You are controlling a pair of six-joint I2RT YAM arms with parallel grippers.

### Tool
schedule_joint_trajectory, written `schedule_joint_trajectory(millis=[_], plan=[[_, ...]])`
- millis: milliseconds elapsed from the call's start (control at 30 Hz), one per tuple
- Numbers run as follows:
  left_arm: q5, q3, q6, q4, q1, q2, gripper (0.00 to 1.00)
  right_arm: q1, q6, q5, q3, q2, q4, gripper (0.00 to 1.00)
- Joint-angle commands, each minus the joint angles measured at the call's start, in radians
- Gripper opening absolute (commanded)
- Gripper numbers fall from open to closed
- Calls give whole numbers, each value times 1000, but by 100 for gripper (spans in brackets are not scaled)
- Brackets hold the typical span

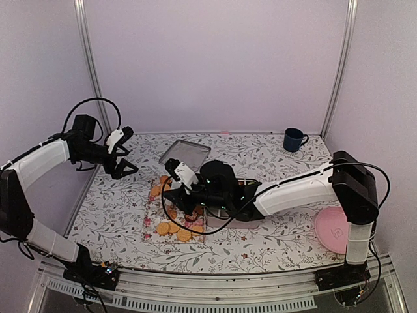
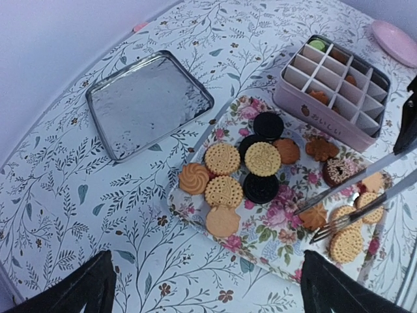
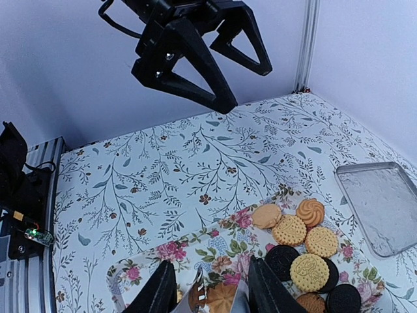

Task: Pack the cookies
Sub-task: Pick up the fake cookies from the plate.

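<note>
- The right pincer (image 3: 210,270) is clamped on tongs (image 2: 365,186), whose two metal arms run out between its fingers (image 3: 163,290).
- The tong tips lie low over the tray (image 2: 260,236), on either side of a brown leaf-shaped cookie (image 2: 314,218). I cannot tell whether they pinch it.
- The cookies (image 2: 262,158) lie mostly on the tray, golden ones and dark ones bunched together, some overlapping. The tray sits left of the middle of the counter (image 1: 260,153), toward the near edge.
- The box (image 2: 313,119) stands just beside the tray on its right. A green cookie and a few brown ones sit in its compartments.
- The lid (image 2: 148,104) lies flat toward the far edge, apart from the tray.
- The left pincer (image 1: 126,171) hangs above the left edge with its jaws apart and nothing in them.
- The mug (image 1: 294,139) stands by the far right corner.
- The plate (image 1: 332,229) lies by the near right corner.
</note>
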Motion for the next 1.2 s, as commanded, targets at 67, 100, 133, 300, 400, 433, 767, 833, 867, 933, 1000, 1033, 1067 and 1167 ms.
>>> schedule_joint_trajectory(millis=[67, 100, 133, 300, 400, 433, 767, 833, 867, 933, 1000, 1033, 1067, 1167], plan=[[24, 25, -22, 1, 1, 20, 99, 14, 6, 26, -8, -31, -43, 38], [28, 27, -23, 1, 1, 20, 99, 15, 9, 31, -6, -33, -48, 38], [30, 27, -25, 0, 2, 19, 99, 17, 11, 37, -3, -34, -60, 38], [34, 27, -25, -1, 1, 17, 99, 45, 12, 97, 38, -25, -126, 38], [32, 27, -26, -1, 1, 16, 99, 58, 9, 133, 76, -4, -177, 39], [32, 27, -27, -1, 1, 15, 99, 62, 9, 143, 81, 2, -186, 39], [23, 24, -29, 5, 1, 9, 99, 69, -22, 188, 108, 18, -197, 43], [21, 21, -28, 7, 1, 6, 99, 70, -28, 198, 120, 23, -209, 42], [20, 20, -29, 8, 1, 6, 99, 69, -31, 200, 123, 25, -212, 43], [18, 18, -29, 10, 1, 5, 99, 69, -31, 207, 128, 27, -221, 43], [16, 19, -31, 13, 1, 7, 99, 70, -22, 214, 130, 26, -231, 43], [15, 19, -32, 14, 1, 6, 99, 70, -13, 222, 129, 24, -239, 42], [15, 21, -32, 14, 1, 7, 99, 69, -4, 231, 127, 23, -248, 42], [16, 24, -33, 14, 2, 8, 99, 69, 44, 257, 125, 15, -287, 41]])
